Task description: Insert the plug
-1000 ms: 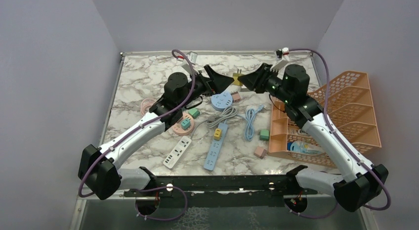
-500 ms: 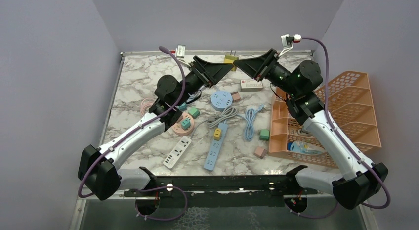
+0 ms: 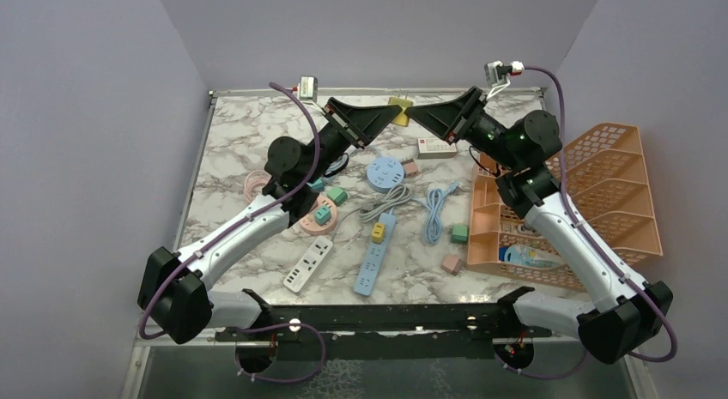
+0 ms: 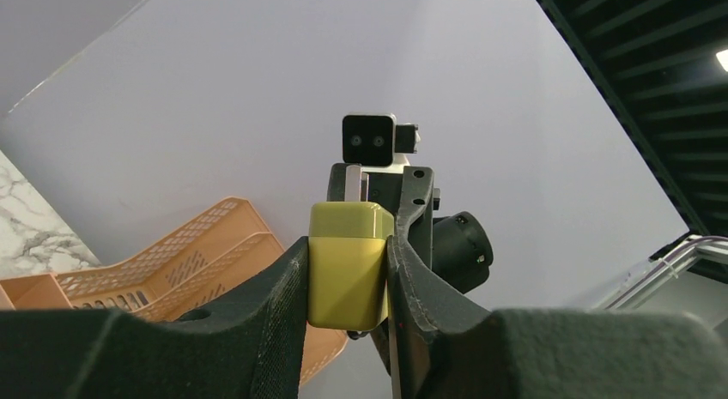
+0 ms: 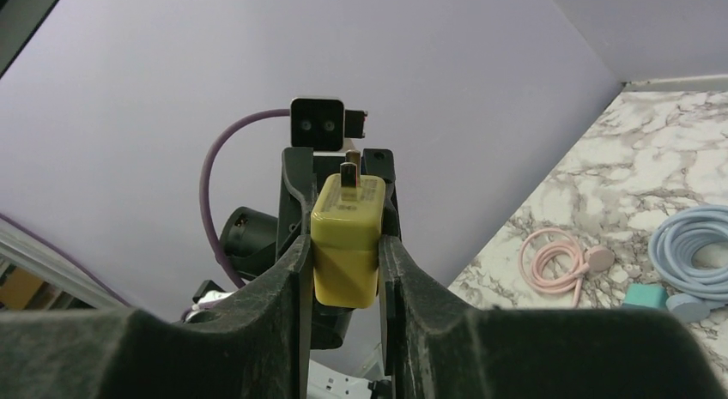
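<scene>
The yellow plug (image 3: 399,104) hangs in the air over the back of the marble table (image 3: 257,133), pinched from both sides. My left gripper (image 3: 391,114) reaches it from the left, my right gripper (image 3: 413,111) from the right. In the left wrist view the plug (image 4: 346,270) sits between both fingers of the left gripper (image 4: 347,243), which is shut on it. The right wrist view shows the plug (image 5: 347,244) clamped in my right gripper (image 5: 343,240), its metal prongs (image 5: 350,172) pointing up.
On the table lie a blue power strip (image 3: 375,253), a white power strip (image 3: 309,263), a round blue socket (image 3: 385,172), a white strip (image 3: 437,148), a coiled blue cable (image 3: 436,212) and small adapters. An orange basket (image 3: 601,184) stands at the right.
Both arms have risen toward the back of the table with the plug held by the right gripper. The left gripper, open before, has now closed on the plug.
</scene>
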`<state>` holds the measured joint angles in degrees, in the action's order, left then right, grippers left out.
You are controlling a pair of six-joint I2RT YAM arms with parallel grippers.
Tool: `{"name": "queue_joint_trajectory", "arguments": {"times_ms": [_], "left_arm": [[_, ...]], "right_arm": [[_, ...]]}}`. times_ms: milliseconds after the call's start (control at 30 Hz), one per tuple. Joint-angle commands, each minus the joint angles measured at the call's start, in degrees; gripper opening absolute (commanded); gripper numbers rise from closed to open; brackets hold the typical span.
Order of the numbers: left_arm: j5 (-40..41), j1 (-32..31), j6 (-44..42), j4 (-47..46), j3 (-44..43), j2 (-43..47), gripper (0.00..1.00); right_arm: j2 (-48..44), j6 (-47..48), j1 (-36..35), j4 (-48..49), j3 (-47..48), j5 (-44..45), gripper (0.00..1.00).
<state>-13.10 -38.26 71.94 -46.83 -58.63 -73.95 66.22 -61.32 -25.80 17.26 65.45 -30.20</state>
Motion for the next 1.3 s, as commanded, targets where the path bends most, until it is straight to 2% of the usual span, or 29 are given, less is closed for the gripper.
{"name": "queue_joint_trajectory", "arguments": {"times_ms": [0,33,133,200,433,567,733,833,1067,1167,1267], "left_arm": [[-2.41,-0.30,0.08,-4.49,1.38,-0.12,0.04],[-2.56,-0.32,-0.25,-4.64,1.62,-0.14,0.00],[-4.18,-0.15,-3.41,-4.65,2.37,0.30,0.00],[-6.95,0.25,-6.98,-4.52,2.53,0.70,0.00],[-28.37,4.42,-19.00,2.80,-1.61,0.34,0.00],[-38.77,6.25,-20.53,5.51,-4.96,-0.91,0.00],[-43.80,6.71,-20.37,5.76,-8.66,-2.36,0.00],[-44.91,6.66,-20.06,5.75,-9.81,-3.01,0.00],[-45.46,6.71,-19.51,5.80,-10.64,-3.50,0.01],[-44.46,6.71,-18.22,5.84,-10.99,-3.82,0.15],[-41.25,6.71,-15.68,5.86,-10.62,-3.64,0.43]], "right_arm": [[-0.30,0.32,-0.06,1.61,-1.49,-0.68,0.29],[-0.30,0.76,-0.12,1.13,-1.38,-0.81,0.33],[-0.92,4.71,-0.12,-2.24,-0.41,-0.92,0.52],[-1.37,9.34,-0.11,-7.14,1.08,-1.06,0.59],[-2.03,26.97,-0.06,-22.38,7.91,-7.67,0.62],[-2.20,33.47,-0.07,-28.25,10.75,-12.00,0.61],[-0.24,37.72,-0.07,-33.62,15.16,-17.82,0.56],[0.44,36.88,-0.12,-32.84,15.32,-19.55,0.51],[1.95,30.49,-0.12,-26.58,13.25,-21.35,0.26],[2.18,27.43,-0.12,-22.51,11.61,-22.62,0.14],[1.27,23.08,-0.11,-16.67,9.21,-20.98,0.10]]}}
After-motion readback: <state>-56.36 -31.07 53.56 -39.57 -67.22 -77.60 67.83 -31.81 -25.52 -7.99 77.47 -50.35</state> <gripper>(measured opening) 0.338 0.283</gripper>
